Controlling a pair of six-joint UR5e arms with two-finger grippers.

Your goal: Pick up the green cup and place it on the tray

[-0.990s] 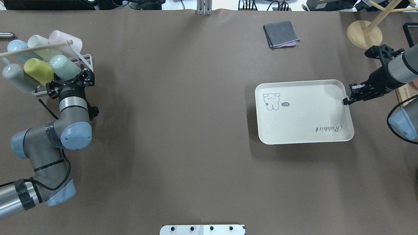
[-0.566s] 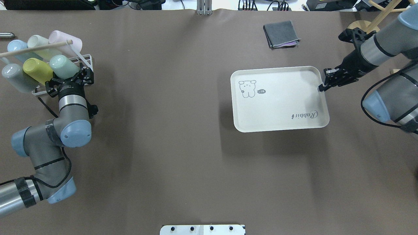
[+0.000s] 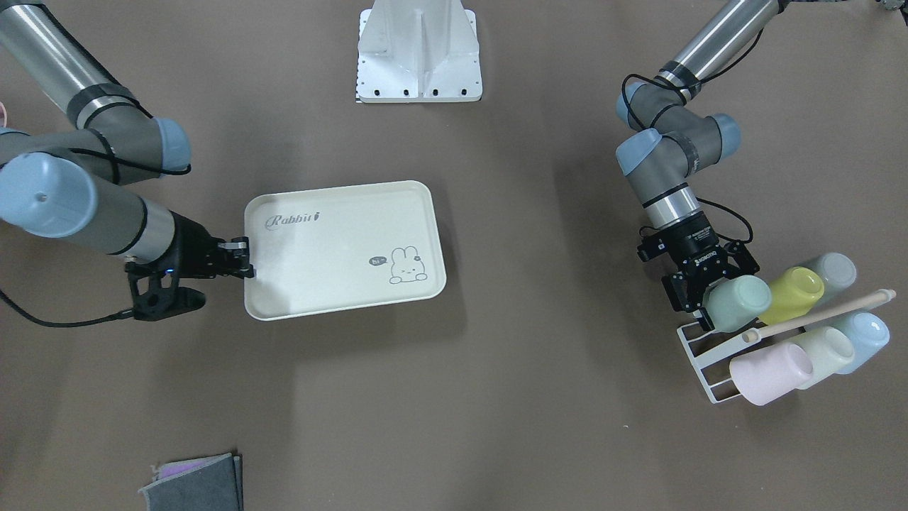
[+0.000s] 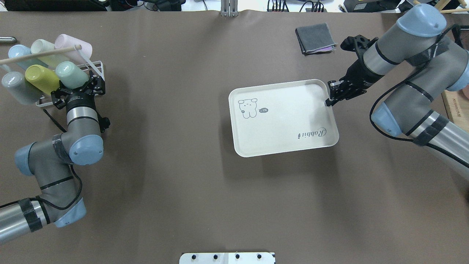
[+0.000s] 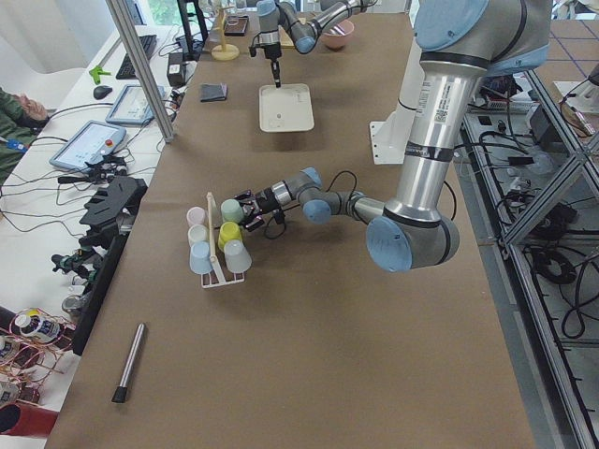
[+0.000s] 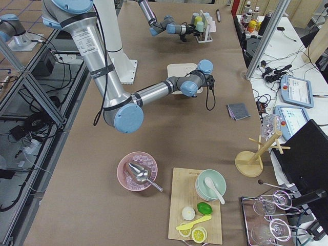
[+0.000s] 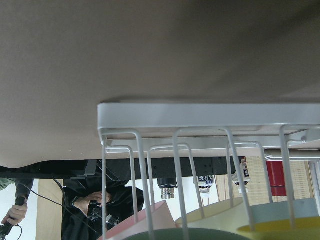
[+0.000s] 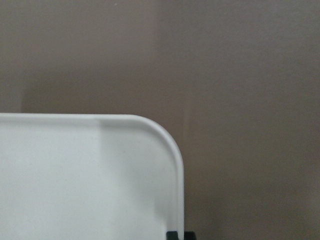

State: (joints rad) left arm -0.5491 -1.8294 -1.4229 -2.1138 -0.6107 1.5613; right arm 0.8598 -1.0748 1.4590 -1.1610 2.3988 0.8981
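Note:
The green cup [image 4: 71,74] [image 3: 738,301] is mint and lies on its side in a white wire rack [image 4: 96,68] at the far left. My left gripper [image 4: 78,89] [image 3: 702,287] is open, with one finger on each side of the cup's near end. The cream tray [image 4: 282,121] [image 3: 333,248] with the bunny drawing hangs a little above the table's middle right. My right gripper [image 4: 328,102] [image 3: 246,270] is shut on the tray's rim near a corner. The right wrist view shows that corner [image 8: 150,130].
The rack also holds a yellow-green cup [image 4: 41,79], a pink cup [image 4: 73,44], and pale green, blue and grey cups under a wooden stick [image 4: 40,54]. A folded grey cloth [image 4: 316,37] lies at the far side. The white mount plate [image 4: 227,257] is at the near edge.
My right gripper has carried the tray left, from the right edge toward the table's middle. My left gripper has edged a little further onto the green cup.

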